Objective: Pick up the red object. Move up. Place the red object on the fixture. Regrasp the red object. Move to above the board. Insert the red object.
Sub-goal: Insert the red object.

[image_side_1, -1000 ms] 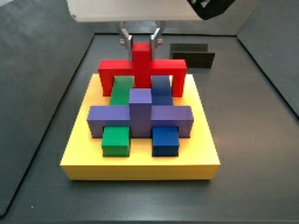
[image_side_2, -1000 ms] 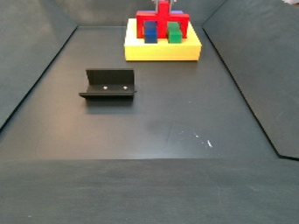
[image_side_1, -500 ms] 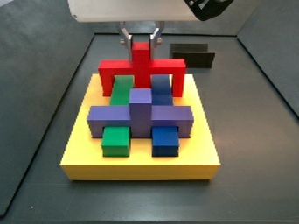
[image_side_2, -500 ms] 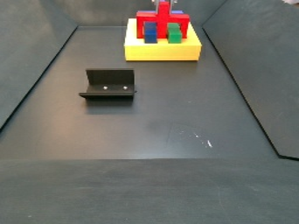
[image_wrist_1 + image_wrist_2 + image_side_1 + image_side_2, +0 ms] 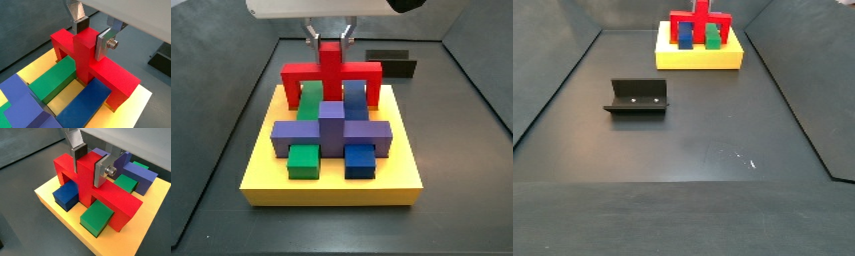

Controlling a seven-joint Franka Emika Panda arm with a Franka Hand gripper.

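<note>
Claw (image 5: 93,34): my claw hangs over the far half of the board, its silver fingers (image 5: 104,44) pinching the upright stem of the red object.
Red object (image 5: 333,72): held in the claw, directly under it; stem vertical, crossbar level, both legs pointing down.
Long axis: crossbar runs across the board, at right angles to the green block (image 5: 58,79) and blue block (image 5: 89,100) beneath it.
Board (image 5: 331,187): yellow slab on the counter; purple block (image 5: 331,131) sits on the near side of the red object.
Legs versus board: in both wrist views the legs straddle the green and blue blocks; whether their feet are fully seated I cannot tell.
Fixture (image 5: 637,97): empty, well apart from the board.
Coming move, my judgement: straight down only; no sideways correction looks needed.
</note>
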